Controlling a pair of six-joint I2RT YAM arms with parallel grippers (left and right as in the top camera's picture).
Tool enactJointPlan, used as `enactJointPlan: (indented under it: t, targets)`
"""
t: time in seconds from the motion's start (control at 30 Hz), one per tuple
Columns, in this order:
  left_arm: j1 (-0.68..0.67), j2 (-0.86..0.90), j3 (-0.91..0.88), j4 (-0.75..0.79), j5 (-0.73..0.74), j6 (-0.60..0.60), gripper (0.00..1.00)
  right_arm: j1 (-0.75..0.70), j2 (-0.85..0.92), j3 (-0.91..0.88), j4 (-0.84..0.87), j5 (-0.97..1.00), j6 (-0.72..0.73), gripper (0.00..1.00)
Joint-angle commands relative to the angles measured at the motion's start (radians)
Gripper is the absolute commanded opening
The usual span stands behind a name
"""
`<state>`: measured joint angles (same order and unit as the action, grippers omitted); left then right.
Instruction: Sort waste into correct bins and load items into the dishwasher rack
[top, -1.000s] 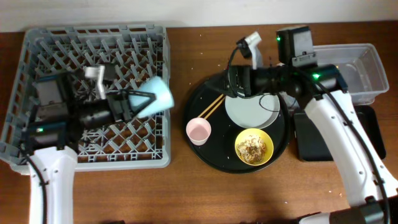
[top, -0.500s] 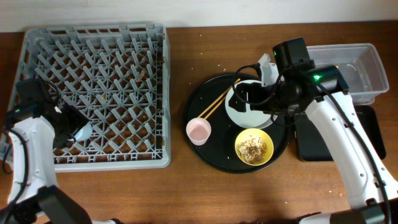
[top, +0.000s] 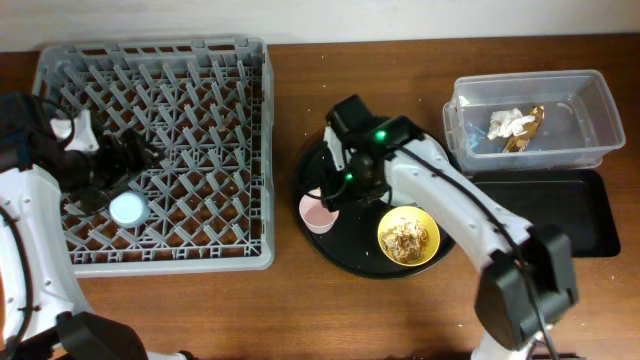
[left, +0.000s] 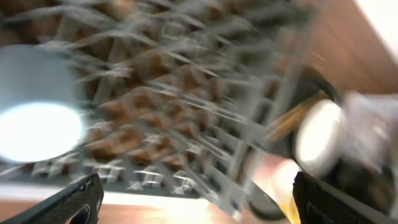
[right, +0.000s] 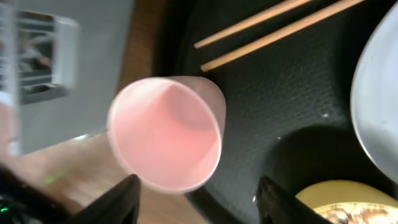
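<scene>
Since the left gripper (left: 203, 200) carried the blue cup (top: 128, 208) on its side above the dishwasher rack (top: 255, 150) 1 s ago, mouth toward 3 o'clock, the cup has been set down and released. It is now seated among the pegs at roughly 8 o'clock in the rack. Its long axis is vertical, with a round face toward the overhead camera; whether mouth or base is up cannot be told. The left fingers are spread wide with nothing between them, so 1 of the items is judged loaded.

The right gripper (right: 202, 202) has been swung from the plate (right: 380, 93) side to the pink cup (right: 165, 134), which is judged the next item to be picked. Its fingers are partly open and closing, and the cup is already between them. The pink cup is stood at 9 o'clock on the round black tray's (top: 350, 255) rim, mouth up, axis vertical. The chopsticks (right: 280, 31) are laid just beyond it, long axis from 8 to 2 o'clock in the wrist view.

A tissue (top: 505, 123) and golden scrap (top: 531, 124) are seen in the clear tub (top: 590, 150) at 2 o'clock. Noodle leftovers are left in the yellow bowl (top: 408, 236) at 5 o'clock on the tray, so sorting is judged unfinished.
</scene>
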<state>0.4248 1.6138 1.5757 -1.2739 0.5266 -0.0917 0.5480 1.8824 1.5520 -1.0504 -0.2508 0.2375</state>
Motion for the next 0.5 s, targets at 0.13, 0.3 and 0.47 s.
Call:
enactJointPlan:
  t: [0.13, 0.3, 0.47]
  targets:
    - [-0.153, -0.021, 0.015, -0.021, 0.439, 0.177, 0.97, -0.005, 0.086, -0.001, 0.026, -0.017, 0.06, 0.04]
    - [-0.285, -0.021, 0.015, 0.068, 0.627, 0.175, 0.97, -0.193, -0.204, 0.058, 0.002, -0.441, -0.142, 0.04]
    - [-0.386, -0.021, 0.015, 0.123, 0.934, 0.176, 0.97, -0.319, -0.344, 0.058, 0.103, -0.951, -0.328, 0.04]
